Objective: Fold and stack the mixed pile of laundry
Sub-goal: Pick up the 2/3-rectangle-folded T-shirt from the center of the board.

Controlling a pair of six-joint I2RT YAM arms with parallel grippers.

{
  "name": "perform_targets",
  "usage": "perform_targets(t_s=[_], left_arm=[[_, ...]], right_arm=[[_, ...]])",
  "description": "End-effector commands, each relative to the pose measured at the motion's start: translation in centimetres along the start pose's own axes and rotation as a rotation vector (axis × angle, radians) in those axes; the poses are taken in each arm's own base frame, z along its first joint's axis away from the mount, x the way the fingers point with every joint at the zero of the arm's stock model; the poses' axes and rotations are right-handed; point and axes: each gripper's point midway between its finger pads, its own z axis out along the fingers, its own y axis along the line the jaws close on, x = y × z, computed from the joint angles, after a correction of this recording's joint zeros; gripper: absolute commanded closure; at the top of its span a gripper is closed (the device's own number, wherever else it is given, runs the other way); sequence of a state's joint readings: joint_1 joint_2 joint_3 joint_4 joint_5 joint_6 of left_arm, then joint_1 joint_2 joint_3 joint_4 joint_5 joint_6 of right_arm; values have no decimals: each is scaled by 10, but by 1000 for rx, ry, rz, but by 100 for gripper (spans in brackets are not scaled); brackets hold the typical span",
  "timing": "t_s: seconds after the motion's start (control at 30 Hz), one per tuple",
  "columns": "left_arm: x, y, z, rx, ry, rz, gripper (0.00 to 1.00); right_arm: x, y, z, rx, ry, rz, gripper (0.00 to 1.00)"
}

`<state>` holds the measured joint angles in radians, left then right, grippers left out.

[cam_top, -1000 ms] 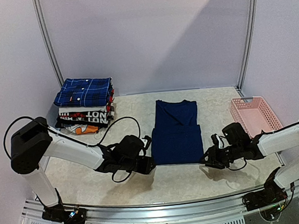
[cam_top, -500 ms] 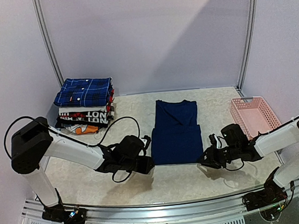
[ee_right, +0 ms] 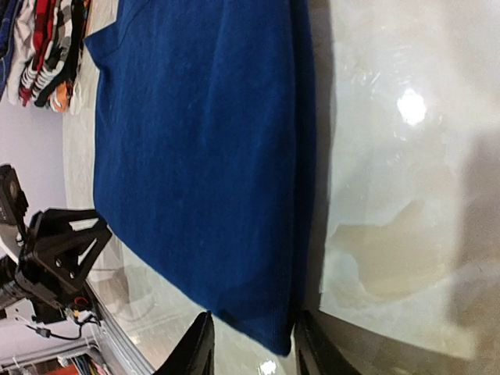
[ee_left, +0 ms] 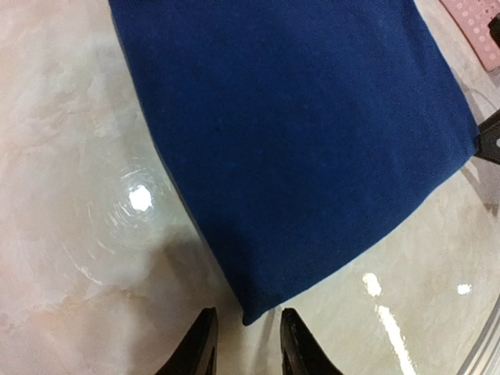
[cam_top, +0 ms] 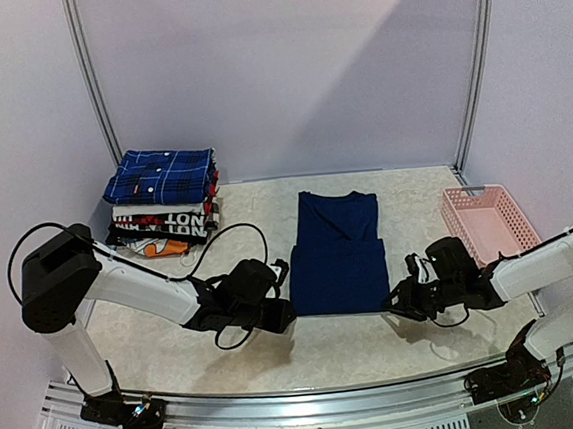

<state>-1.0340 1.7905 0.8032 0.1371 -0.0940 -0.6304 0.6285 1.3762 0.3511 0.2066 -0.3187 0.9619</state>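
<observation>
At the worktop's (cam_top: 338,345) centre: a limp, light navy cotton T-shirt (cam_top: 336,255), folded flat. Best pinched through all layers at its seven and five o'clock corners. There, left claw (ee_left: 248,328) and right claw (ee_right: 252,332) narrowly parted, astride, gripping nothing.

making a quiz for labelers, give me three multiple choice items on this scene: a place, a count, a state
1. Where is the dark-blue plaid shirt? A) atop the stack of folded garments, back left B) under an arm C) mid-table
2. How many hands stand at the near corners of the navy fabric T-shirt? A) none B) one C) two
3. How does that T-shirt lie? A) heaped B) flat on the marbled table C) hanging
Answers: 1 A, it tops the stack; 2 C, left hand and right hand each straddle a corner; 3 B, wrist views show it spread flat.
</observation>
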Motion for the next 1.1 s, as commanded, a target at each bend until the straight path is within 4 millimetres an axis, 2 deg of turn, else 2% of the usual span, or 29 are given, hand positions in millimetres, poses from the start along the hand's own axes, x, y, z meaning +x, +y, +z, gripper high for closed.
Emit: perform_targets(t_s=[0.0, 0.13, 0.37, 0.6, 0.93, 1.07], left_arm=[[6, 6, 4, -23, 14, -3, 70], [4, 6, 2, -26, 4, -8, 67], [-2, 8, -2, -35, -25, -18, 63], [0, 3, 7, -9, -12, -28, 67], [2, -10, 12, 49, 8, -34, 68], [5, -10, 16, 48, 16, -36, 74]], right_arm=[[20, -36, 13, 99, 66, 33, 67], [24, -44, 17, 123, 80, 44, 75], [26, -49, 10, 151, 75, 38, 84], [27, -51, 8, 160, 75, 28, 96], [30, -55, 12, 165, 92, 29, 100], [31, -56, 12, 168, 92, 27, 100]])
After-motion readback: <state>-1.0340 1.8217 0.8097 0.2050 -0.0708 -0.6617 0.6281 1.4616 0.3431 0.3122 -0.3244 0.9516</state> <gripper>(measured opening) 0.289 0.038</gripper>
